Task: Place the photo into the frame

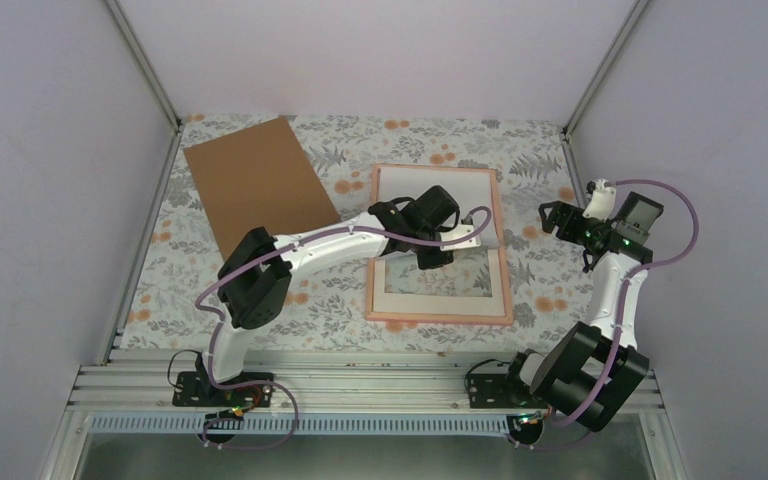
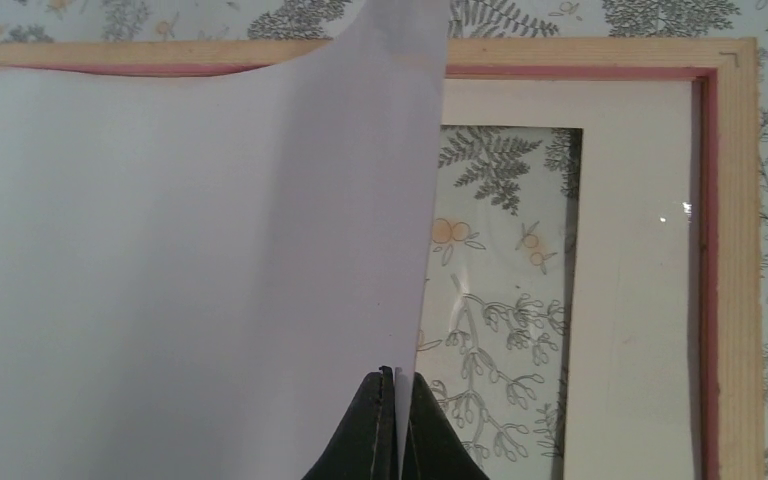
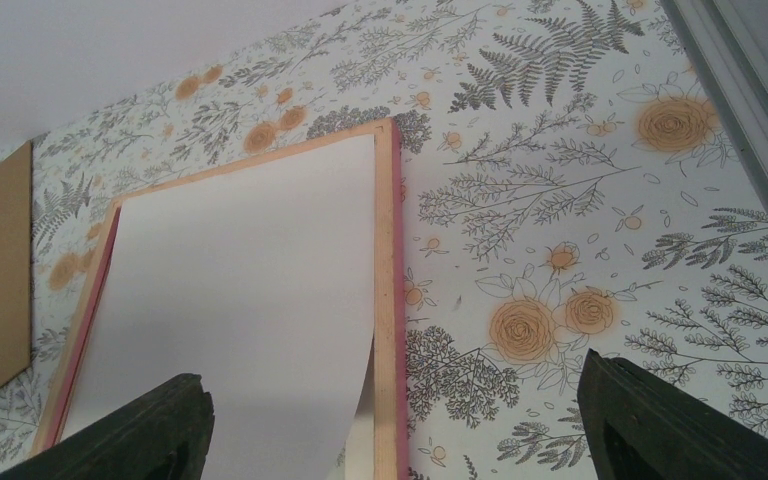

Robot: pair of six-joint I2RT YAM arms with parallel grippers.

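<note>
— What could go wrong from here?
— You hold the photo blank side up over the frame, centre of the top view. Drag sideways and the lifted edge may crease or ride over the pink lip.
— And the fingers?
— Your left gripper is pinched tight on that edge. Your right gripper, far right, gapes wide and empty.

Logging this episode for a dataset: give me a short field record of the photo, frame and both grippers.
photo: white side up, bowed, partly over the frame
left gripper: shut on the photo's edge
frame: flat on the floral table, mat board inside
right gripper: open, empty, right of the frame
cardboard sheet: far left, apart from the frame
status: photo not yet lying flat in frame
</note>
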